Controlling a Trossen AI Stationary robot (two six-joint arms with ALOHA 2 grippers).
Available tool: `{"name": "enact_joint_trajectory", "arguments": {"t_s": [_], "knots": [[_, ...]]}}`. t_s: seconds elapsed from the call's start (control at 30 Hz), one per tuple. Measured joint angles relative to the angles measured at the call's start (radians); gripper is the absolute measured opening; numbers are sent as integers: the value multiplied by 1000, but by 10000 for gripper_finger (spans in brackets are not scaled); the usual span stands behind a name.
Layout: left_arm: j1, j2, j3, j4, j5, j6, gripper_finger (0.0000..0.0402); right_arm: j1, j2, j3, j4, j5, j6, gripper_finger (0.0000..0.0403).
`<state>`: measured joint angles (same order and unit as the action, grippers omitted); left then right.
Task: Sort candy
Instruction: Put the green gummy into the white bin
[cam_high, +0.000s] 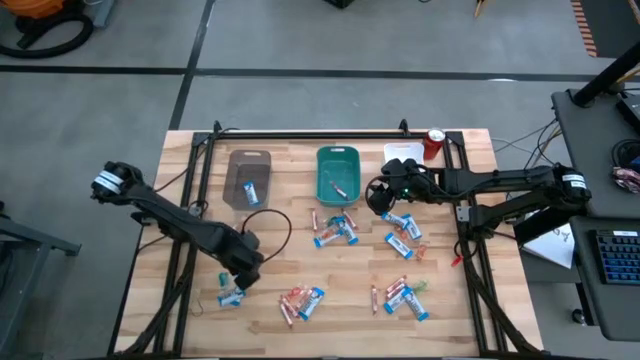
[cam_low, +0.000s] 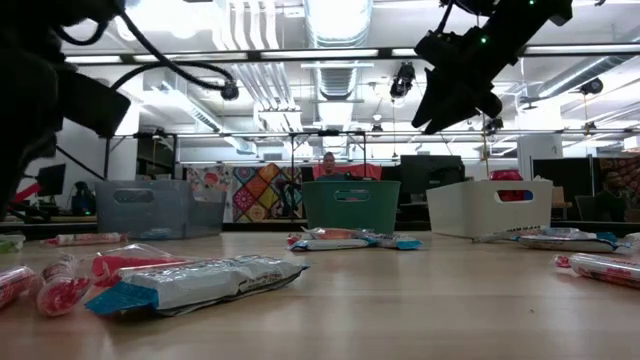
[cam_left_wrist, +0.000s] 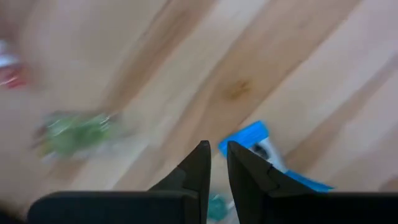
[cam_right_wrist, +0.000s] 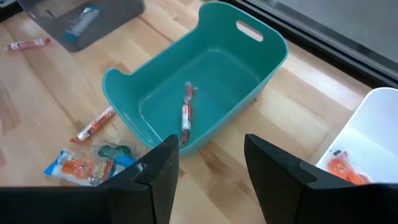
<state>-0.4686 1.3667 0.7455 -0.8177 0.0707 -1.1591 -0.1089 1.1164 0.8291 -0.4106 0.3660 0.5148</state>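
— Can any lettering be read on the blue-and-white wrapped candy bars (cam_low: 200, 283) or the round red metal can (cam_high: 434, 143)?

— No. The print there is too small and blurred; nothing is legible anywhere.

You have bare wood between the teal tray (cam_high: 338, 172) and the brown tray (cam_high: 248, 176), and along the table's (cam_high: 350, 320) front edge between candy clusters. Scattered candy (cam_high: 334, 229) crowds the middle. A black cable (cam_high: 272, 222) loops beside the left gripper (cam_high: 238, 285). The red can (cam_high: 434, 143) and white tray (cam_high: 402, 153) block the far right corner.
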Motion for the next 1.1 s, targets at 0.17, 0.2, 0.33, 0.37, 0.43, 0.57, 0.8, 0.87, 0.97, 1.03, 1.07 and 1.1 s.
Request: {"name": "enact_joint_trajectory", "arguments": {"t_s": [0.17,0.2,0.33,0.37,0.43,0.57,0.8,0.87,0.97,1.03,1.07,1.1], "knots": [[1,-155,-150,159,-5,-35,36,0,-1,0,0,0,-3,173],[1,-183,-172,165,-7,-57,36,0,-1,0,1,0,-3,173],[1,-266,-218,169,-42,-135,36,0,-1,0,4,0,-2,173],[1,-279,-221,169,-56,-142,36,0,-1,0,4,0,-1,173],[1,-297,-221,172,-66,-146,36,0,-2,0,5,0,-1,173],[1,-299,-209,166,-72,-144,36,0,-2,0,5,0,1,173],[1,-272,-190,168,-72,-144,36,0,-2,0,5,0,1,173],[1,-263,-186,167,-72,-144,38,0,-2,-1,5,0,1,173],[1,-255,-179,167,-71,-146,44,0,-2,-1,5,0,7,173],[1,-252,-173,165,-70,-151,51,0,-2,0,5,0,7,173],[1,-252,-168,164,-69,-153,55,0,-2,-1,5,0,7,173],[1,-252,-163,165,-68,-153,59,0,-2,-1,5,0,7,173]]}}
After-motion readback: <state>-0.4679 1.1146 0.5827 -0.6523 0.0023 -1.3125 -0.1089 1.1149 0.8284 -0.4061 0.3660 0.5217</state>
